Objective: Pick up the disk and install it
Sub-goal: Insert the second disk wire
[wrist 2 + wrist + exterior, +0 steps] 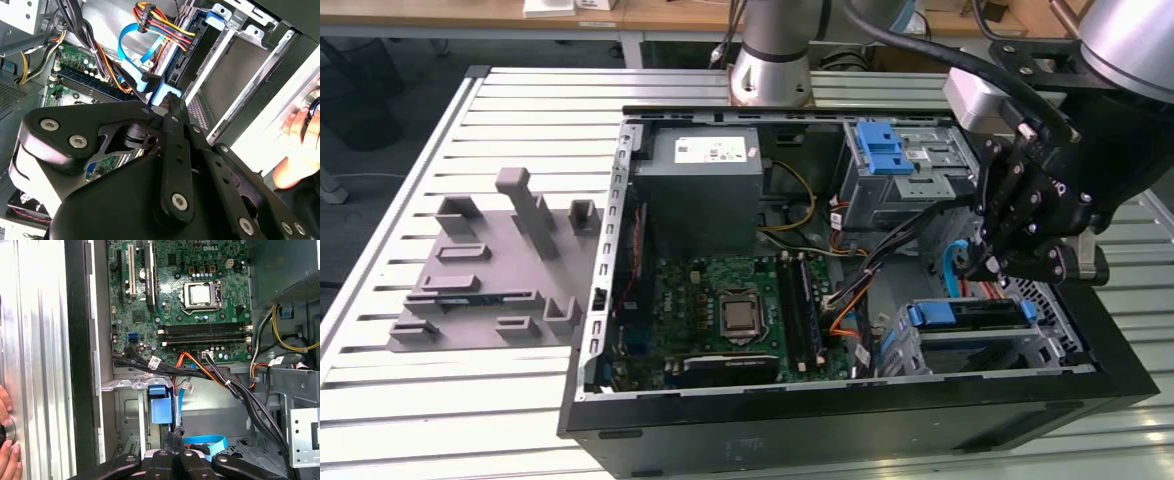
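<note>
Gripper (994, 262) is hovering inside the PC case (854, 420) w/ fingers looking closed & holding nothing, just above the disk (970, 318) sitting in its bay.

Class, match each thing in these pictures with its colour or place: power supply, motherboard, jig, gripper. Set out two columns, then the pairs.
Things
1. power supply
2. motherboard
3. jig
4. gripper

Descriptions
A. green
B. grey, on the table outside the case
C. grey, with a white sticker
D. black, over the case at the exterior view's right

Pairs: 1-C, 2-A, 3-B, 4-D
</note>
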